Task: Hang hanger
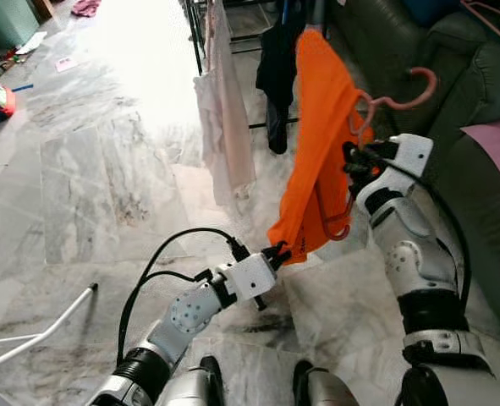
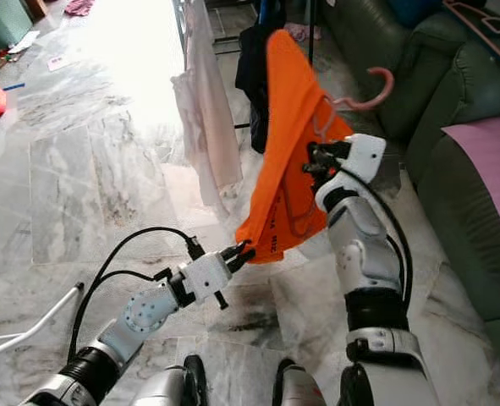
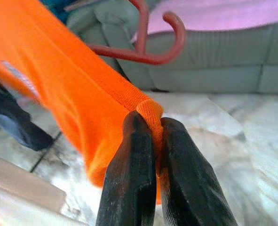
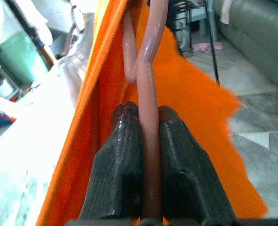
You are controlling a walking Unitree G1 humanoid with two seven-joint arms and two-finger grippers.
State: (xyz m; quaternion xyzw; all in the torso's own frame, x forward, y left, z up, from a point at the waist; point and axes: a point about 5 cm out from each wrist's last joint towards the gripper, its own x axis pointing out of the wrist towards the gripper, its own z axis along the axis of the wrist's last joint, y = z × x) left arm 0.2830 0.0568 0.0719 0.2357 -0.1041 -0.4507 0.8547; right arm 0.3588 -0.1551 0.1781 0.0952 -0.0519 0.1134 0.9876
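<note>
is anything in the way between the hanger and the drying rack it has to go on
Nothing visible blocks it. The right gripper is shut on the pink hanger, the left gripper pinches the orange garment draped on it. The rack ahead already carries a pale garment and a dark one.

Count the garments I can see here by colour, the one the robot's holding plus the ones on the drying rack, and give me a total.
Orange: 1, the orange shirt on the pink hanger, held by the left gripper and right gripper
Pale pink: 1, the pale garment on the rack
Black: 1, the black garment on the rack
Total: 3
</note>
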